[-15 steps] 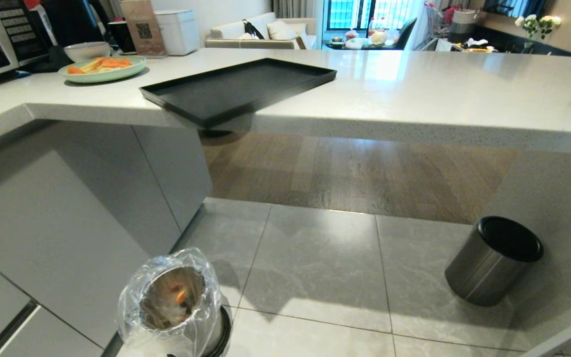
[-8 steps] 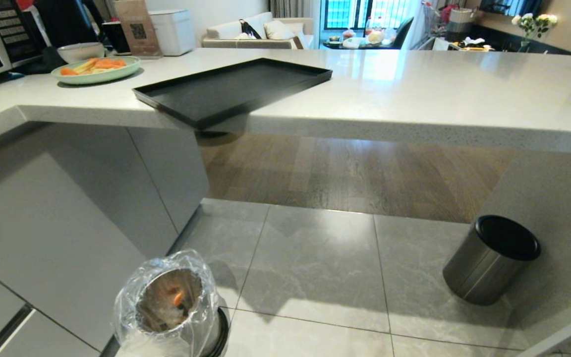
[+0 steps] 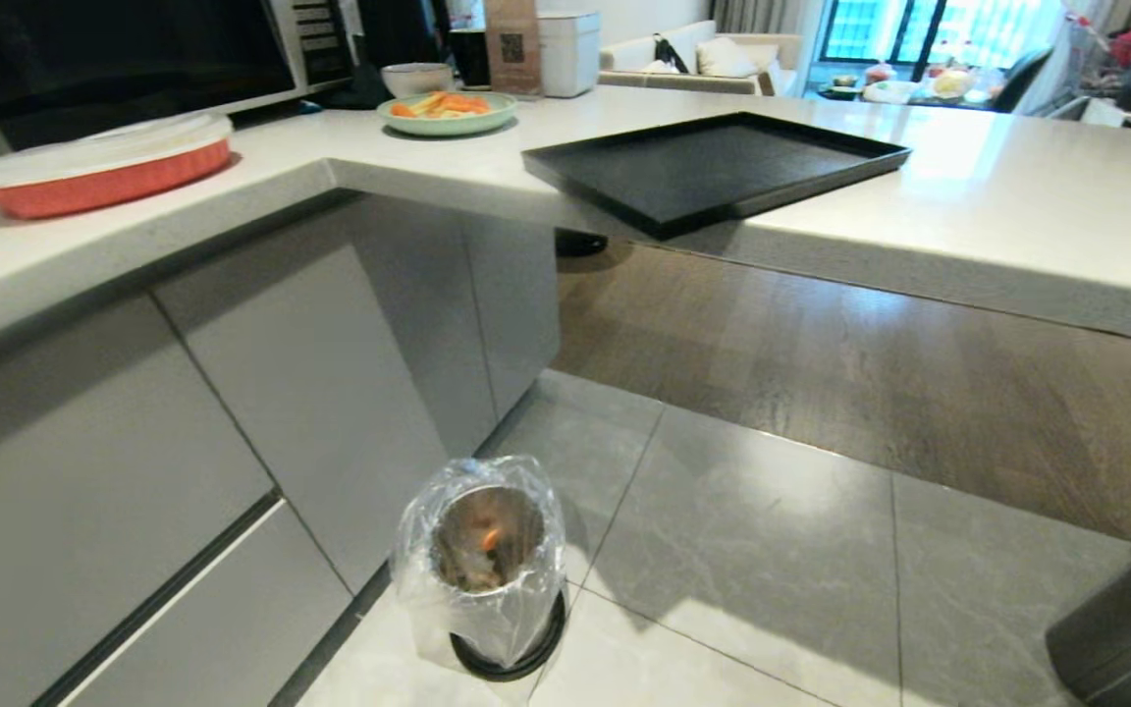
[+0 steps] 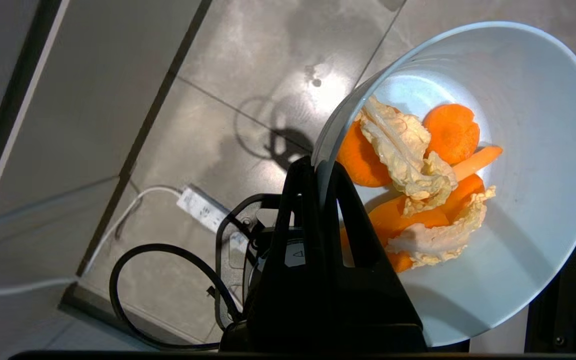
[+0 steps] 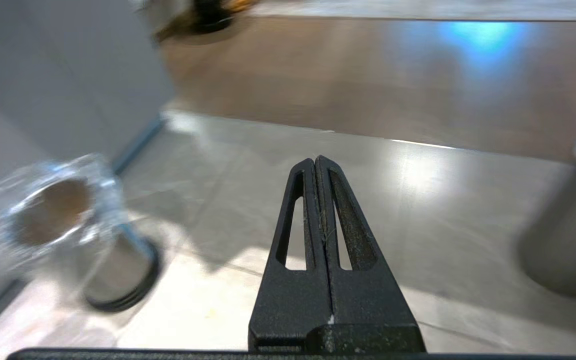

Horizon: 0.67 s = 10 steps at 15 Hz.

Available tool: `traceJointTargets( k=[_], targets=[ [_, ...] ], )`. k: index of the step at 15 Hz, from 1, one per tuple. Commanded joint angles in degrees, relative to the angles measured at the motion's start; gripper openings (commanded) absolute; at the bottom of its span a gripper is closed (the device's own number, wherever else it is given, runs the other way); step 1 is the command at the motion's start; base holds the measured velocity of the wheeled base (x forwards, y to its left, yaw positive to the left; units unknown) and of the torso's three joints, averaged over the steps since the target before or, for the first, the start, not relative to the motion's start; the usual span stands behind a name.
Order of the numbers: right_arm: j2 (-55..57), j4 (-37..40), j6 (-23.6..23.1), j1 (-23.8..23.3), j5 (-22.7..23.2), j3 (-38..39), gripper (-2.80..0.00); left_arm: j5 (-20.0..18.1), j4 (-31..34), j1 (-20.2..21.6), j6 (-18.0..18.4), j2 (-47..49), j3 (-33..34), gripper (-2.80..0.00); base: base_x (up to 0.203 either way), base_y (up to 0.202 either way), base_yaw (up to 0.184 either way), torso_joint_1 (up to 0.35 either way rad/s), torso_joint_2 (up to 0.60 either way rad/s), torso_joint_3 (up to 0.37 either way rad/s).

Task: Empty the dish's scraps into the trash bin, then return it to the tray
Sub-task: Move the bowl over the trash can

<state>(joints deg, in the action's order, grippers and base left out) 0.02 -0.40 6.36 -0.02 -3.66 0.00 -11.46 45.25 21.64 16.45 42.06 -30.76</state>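
- Carrying step, tipping not yet done: left gripper (image 4: 316,167) clamped on the near rim of the dish (image 4: 533,150), one finger inside the wall, one outside.
- Scraps (image 4: 418,185) lying in the dish just beyond the fingertips: orange carrot rounds under pale leafy bits.
- Bare floor tiles under the hand, no trash bin (image 3: 489,565) below it in the left wrist view; needs positioning over that lined opening, then tilting.
- Some orange bits already inside the trash bin.
- Tray (image 3: 723,167) bare on the counter, well apart.
- Right gripper (image 5: 316,162) pressed together, holding nothing, high over the floor.
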Motion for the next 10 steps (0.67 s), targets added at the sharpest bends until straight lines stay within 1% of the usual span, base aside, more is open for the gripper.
traceJointTargets(
  k=[1,3,5,10],
  targets=[
    [0.1,0.0,0.1,0.0,0.0,0.0,-2.80,-0.1,0.3,0.0,0.1,0.0,0.0,-2.80,-0.002,-0.010,0.169,0.002,0.01,0.002],
    [0.1,0.0,0.1,0.0,0.0,0.0,-2.80,-0.1,0.3,-0.1,0.1,0.1,-0.1,-2.80,0.000,-0.009,0.165,0.002,0.00,0.005],
    [0.1,0.0,0.1,0.0,0.0,0.0,-2.80,-0.1,0.2,-0.1,0.0,0.1,-0.1,-2.80,-0.001,-0.004,0.101,0.002,0.00,0.002],
    [0.0,0.0,0.1,0.0,0.0,0.0,-2.80,0.1,0.2,-0.1,-0.2,0.1,0.0,-2.80,0.000,0.000,0.000,0.000,0.00,0.000]
  ],
)
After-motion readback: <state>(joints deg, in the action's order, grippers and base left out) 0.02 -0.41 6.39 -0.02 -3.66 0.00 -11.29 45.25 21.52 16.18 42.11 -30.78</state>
